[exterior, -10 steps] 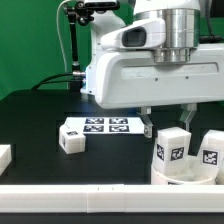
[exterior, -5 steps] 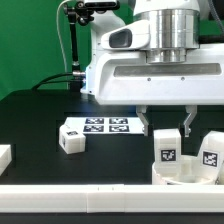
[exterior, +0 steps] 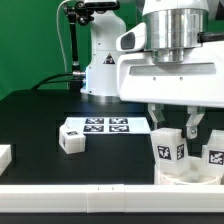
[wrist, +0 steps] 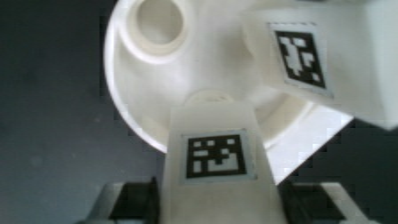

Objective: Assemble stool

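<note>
The round white seat disc [exterior: 186, 173] lies at the exterior view's right. A tagged white leg [exterior: 168, 148] stands on it, slightly tilted. My gripper [exterior: 173, 125] comes down over this leg, a finger on each side, pads against its sides. In the wrist view the leg [wrist: 217, 150] fills the space between the jaws of my gripper [wrist: 217, 205], with the seat disc [wrist: 151, 90] beneath it. A second leg [exterior: 211, 150] stands on the disc to the right and also shows in the wrist view [wrist: 302, 50]. A third leg [exterior: 71, 137] lies loose on the table.
The marker board [exterior: 108, 125] lies flat behind the loose leg. A plain white block [exterior: 4, 156] sits at the exterior view's left edge. A white rail [exterior: 100, 195] runs along the front. The arm's base [exterior: 100, 60] stands at the back.
The hand has shifted toward the exterior view's right and turned. The two fingers stand as far apart as before around the leg, and the leg's tagged face has turned a little.
</note>
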{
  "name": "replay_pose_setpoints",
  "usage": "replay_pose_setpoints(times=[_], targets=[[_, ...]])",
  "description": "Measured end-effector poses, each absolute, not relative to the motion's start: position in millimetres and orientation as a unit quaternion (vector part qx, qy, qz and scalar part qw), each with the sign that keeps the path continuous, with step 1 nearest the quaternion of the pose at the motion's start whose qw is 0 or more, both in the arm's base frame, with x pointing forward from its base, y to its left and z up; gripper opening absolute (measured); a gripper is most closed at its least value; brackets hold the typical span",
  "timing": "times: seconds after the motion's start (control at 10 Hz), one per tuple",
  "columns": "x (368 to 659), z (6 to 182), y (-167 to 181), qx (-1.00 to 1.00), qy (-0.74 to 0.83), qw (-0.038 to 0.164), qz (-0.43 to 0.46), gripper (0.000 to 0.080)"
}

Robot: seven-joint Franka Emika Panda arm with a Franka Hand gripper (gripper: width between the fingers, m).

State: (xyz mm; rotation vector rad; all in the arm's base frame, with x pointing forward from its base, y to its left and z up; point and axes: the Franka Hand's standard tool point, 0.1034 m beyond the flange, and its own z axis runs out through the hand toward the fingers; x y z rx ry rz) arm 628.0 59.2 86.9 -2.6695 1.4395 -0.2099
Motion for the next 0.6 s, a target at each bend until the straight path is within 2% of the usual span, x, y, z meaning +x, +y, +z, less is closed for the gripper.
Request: replay_pose_setpoints(times=[0.3,0.6], targets=[[629.1,86.7,66.1,-0.794,0.602,0.062,-0.06,0.0337],[632.1,86.3,58.9,-0.707,0.702,0.083,-0.038,0.0337]])
